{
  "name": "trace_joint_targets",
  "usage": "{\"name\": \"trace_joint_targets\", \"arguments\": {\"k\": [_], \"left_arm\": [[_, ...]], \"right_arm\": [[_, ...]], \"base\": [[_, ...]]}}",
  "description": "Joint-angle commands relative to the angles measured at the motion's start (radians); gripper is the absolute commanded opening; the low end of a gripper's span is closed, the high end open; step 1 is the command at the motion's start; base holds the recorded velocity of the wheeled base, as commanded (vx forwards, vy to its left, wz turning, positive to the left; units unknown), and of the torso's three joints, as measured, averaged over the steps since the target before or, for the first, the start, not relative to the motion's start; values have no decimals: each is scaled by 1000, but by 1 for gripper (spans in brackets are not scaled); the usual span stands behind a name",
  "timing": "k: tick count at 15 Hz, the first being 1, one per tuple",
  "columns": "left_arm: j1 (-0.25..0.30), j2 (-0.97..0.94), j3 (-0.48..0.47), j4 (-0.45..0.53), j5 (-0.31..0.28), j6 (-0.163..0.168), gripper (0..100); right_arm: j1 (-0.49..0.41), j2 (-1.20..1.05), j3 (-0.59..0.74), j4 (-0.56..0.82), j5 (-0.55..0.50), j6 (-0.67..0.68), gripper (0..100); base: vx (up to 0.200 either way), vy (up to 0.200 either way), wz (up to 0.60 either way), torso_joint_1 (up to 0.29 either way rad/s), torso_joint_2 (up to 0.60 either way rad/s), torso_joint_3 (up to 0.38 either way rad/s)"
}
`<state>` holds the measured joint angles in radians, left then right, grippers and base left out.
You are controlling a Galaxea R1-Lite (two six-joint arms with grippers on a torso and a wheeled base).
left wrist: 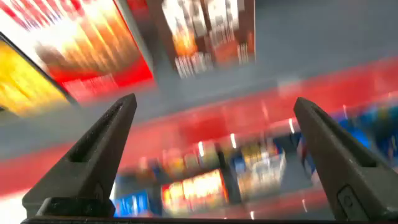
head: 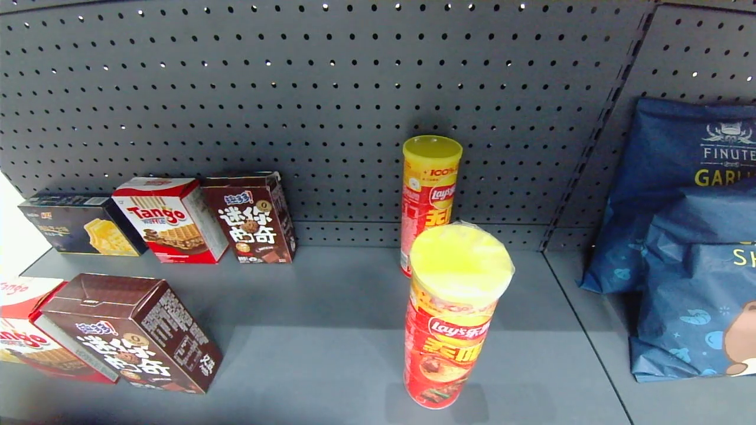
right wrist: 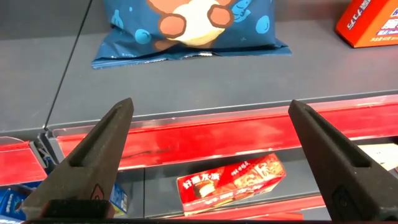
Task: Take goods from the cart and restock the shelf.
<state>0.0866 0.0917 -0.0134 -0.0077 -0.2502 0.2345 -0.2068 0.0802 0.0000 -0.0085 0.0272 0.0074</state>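
Two red chip cans with yellow lids stand upright on the grey shelf, one near the front and one against the pegboard. A brown biscuit box and a red-and-white wafer box lie at the front left. My left gripper is open and holds nothing, in front of a red shelf edge, with a brown box beyond it. My right gripper is open and holds nothing, before a red shelf edge, below a blue bag.
A dark box, a wafer box and a brown box line the back left. Blue snack bags fill the right bay. A red box lies on a lower shelf. Bare shelf lies between the boxes and the cans.
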Motion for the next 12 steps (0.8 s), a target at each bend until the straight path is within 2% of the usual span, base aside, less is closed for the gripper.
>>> {"name": "trace_joint_targets", "arguments": {"k": [1,2,3,5,6,7,8,9,10,11,12], "left_arm": [[-2,-9,-2,-11,0,6,100],[-2,-9,-2,-12,2,2,100],[-2,-7,-3,-5,2,-24,100],[-2,-9,0,-15,2,-133,100],[-2,-9,10,-37,11,-207,100],[-2,-9,12,-43,23,-222,100],[-2,-9,13,-41,88,-218,100],[-2,-9,13,-41,100,-215,100],[-1,-7,13,2,158,-201,100],[-2,-9,12,12,187,-211,100],[-2,-9,13,8,186,-210,100]], "right_arm": [[0,4,0,-1,0,-1,100],[0,4,0,-1,2,0,100],[0,4,0,-1,0,-1,100],[0,4,0,-1,2,-1,100],[-3,4,0,1,3,-3,100],[-2,4,0,-1,3,-3,100],[-2,4,0,-2,7,-4,100],[-2,3,0,-1,5,-3,100],[17,13,0,-2,5,-4,100],[92,53,0,-2,5,-4,100],[133,41,0,-2,5,-4,100]], "base": [[0,0,0,0,0,0],[0,0,0,0,0,0],[0,0,0,0,0,0],[0,0,0,0,0,0],[0,0,0,0,0,0],[0,0,0,0,0,0],[0,0,0,0,0,0],[0,0,0,0,0,0],[0,0,0,0,0,0],[0,0,0,0,0,0],[0,0,0,0,0,0]]}}
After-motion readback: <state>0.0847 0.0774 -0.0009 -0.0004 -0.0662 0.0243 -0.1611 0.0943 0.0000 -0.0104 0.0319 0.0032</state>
